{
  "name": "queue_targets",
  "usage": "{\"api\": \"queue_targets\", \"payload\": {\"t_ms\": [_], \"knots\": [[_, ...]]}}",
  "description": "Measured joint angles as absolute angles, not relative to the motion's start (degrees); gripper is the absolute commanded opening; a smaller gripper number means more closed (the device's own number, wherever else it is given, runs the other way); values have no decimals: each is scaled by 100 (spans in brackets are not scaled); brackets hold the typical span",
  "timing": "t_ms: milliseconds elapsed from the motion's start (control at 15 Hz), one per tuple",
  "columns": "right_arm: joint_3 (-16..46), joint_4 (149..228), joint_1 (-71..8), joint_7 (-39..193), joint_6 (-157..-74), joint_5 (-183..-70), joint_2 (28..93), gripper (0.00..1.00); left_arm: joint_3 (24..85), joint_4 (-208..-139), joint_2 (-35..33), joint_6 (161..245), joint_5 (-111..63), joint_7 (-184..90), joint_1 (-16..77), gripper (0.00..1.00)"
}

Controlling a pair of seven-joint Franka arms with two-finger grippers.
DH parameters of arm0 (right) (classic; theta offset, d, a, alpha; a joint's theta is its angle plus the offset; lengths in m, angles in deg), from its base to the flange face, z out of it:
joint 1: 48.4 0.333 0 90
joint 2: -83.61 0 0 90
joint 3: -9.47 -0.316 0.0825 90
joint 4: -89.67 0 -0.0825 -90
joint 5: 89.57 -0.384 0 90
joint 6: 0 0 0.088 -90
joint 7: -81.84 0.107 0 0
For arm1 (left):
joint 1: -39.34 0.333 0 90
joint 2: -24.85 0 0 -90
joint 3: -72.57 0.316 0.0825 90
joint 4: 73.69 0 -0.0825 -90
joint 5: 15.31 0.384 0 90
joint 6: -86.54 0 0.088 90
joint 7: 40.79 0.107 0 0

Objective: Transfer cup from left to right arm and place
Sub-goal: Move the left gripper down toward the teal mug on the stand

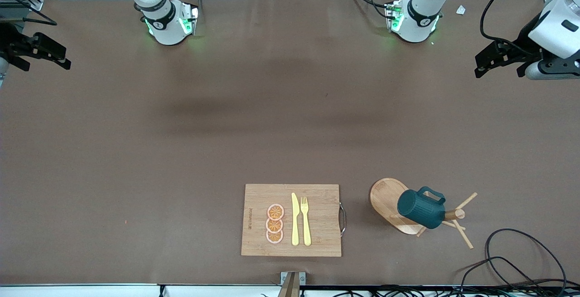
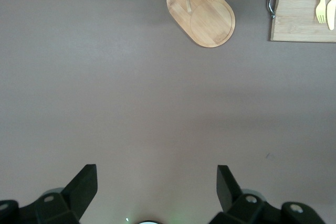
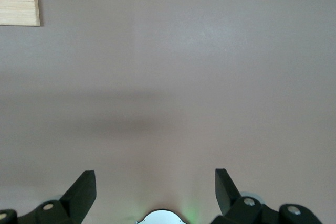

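Right gripper [image 1: 43, 57], jaws open and empty, waits over the bare table [image 1: 181, 152] at the right arm's end. Cutting board [image 1: 292, 220], near the front edge, carries three orange slices [image 1: 275, 223], a yellow knife [image 1: 295, 219] and a yellow fork [image 1: 306, 220]. Beside it, toward the left arm's end, the cup [image 1: 419, 208] hangs tilted on a peg of the wooden mug rack [image 1: 389, 199]. Left gripper [image 1: 498, 59], jaws open and empty, hangs over the bare table, well apart from the cup.
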State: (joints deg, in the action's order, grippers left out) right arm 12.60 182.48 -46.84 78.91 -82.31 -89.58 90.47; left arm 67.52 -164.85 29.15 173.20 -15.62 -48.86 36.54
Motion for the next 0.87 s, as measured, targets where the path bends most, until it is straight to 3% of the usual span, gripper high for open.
{"api": "queue_targets", "payload": {"t_ms": [468,869], "knots": [[1263,18249,-4684,7891,-8227,-8958,9057,100,6758,-16451,2822,17422,-1556,-4886,3670,100],[1268,18249,-4684,7891,-8213,-8958,9062,100,6582,-16162,2108,17614,-1556,-6123,3531,100]]}}
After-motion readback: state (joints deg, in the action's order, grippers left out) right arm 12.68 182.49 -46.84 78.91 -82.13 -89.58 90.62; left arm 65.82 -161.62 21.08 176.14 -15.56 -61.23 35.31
